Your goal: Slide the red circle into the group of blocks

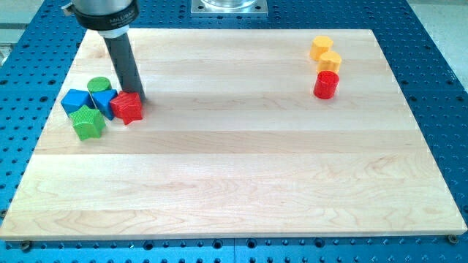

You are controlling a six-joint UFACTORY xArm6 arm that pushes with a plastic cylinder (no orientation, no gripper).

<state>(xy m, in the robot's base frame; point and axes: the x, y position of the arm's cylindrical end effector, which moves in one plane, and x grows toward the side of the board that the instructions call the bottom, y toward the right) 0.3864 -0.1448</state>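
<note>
— Where's the red circle?

— Near the board's top right corner, upright on its round end, so no long axis across the board. It's touching the lower of two yellow blocks just above it.

— And your tool?

— My tip is a bare rod holding nothing. It's near the left edge, against the top of a red star-like block, beside the blue blocks and green blocks.

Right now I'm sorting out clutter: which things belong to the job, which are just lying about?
Job: red circle; my tip, beside the red block; also green circle, blue block, blue triangle, green block.
Lying about: upper yellow block, lower yellow block.
</note>
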